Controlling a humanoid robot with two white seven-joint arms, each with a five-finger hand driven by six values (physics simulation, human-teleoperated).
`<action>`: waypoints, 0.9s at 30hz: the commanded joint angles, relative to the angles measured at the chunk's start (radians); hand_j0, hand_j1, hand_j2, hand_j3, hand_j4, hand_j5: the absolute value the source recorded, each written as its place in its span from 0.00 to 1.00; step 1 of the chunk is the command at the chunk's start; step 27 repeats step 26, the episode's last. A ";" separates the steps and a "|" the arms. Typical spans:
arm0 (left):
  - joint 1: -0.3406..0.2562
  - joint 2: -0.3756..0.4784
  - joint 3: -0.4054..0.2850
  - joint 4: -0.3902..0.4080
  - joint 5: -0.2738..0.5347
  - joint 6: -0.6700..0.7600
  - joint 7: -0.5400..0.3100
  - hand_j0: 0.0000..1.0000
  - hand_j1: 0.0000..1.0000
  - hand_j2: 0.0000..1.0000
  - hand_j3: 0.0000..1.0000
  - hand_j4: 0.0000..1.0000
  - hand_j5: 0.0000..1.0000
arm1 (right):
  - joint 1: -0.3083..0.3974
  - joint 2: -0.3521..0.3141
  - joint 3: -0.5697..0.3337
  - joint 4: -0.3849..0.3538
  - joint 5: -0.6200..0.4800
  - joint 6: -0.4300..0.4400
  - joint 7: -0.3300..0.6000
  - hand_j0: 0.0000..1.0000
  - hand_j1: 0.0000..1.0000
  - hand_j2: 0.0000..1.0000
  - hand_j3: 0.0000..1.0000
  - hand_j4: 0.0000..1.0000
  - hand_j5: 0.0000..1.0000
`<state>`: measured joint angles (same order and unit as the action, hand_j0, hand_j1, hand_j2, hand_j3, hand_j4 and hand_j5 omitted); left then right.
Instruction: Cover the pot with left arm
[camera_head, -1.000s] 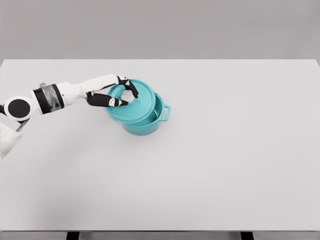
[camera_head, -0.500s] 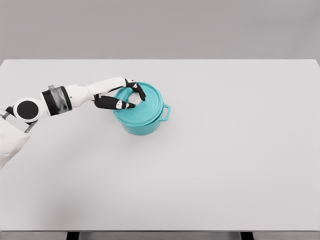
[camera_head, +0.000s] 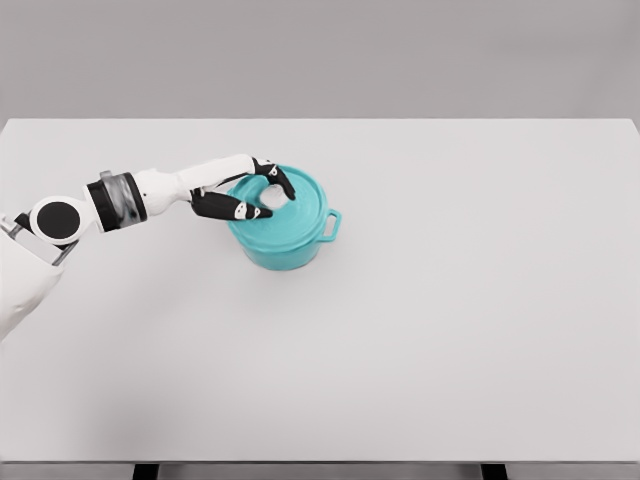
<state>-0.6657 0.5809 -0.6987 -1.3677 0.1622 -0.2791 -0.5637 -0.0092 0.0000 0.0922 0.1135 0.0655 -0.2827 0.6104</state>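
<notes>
The left hand (camera_head: 252, 197) reaches in over the near-left part of the teal lid (camera_head: 285, 206), its dark-tipped fingers (camera_head: 283, 181) curled around the white knob (camera_head: 270, 197) at the lid's crown, thumb on one side and fingers on the other, so it is grasping the lid by that knob. Directly under the hand the lid looks seated on the teal pot (camera_head: 285, 250), level and roughly centred, with the pot's loop handle (camera_head: 331, 223) poking out on the far side from the wrist. The right arm is nowhere in sight

I'd judge the lid to be rigid and fairly light, a smooth shallow dome with a matte enamel-like finish. The dome gives fingers no purchase and would likely slide under them, so the knob is the sensible place to hold it; it is small and round, and a pinch there could let the lid swing or tip if lifted off-centre. The pot is a squat round cylinder of the same smooth teal, stiff-walled, probably sturdy enough not to skid easily on the plain white table (camera_head: 450, 330) beyond the hand, though a sideways nudge on release might shift it
</notes>
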 joint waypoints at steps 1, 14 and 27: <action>0.000 0.001 0.001 -0.001 0.007 0.001 -0.001 0.84 0.84 0.84 0.84 0.84 0.84 | 0.000 0.000 0.000 0.000 0.002 -0.003 0.000 1.00 1.00 1.00 1.00 1.00 1.00; 0.000 0.002 0.002 0.001 0.007 -0.009 -0.001 0.87 0.87 0.87 0.87 0.87 0.87 | 0.000 0.000 0.000 0.000 0.002 -0.001 0.000 1.00 1.00 1.00 1.00 1.00 1.00; 0.302 0.445 0.332 -0.162 0.188 -0.322 -0.047 1.00 1.00 1.00 1.00 1.00 1.00 | 0.000 0.000 0.000 0.000 0.000 -0.001 0.000 1.00 1.00 1.00 1.00 1.00 1.00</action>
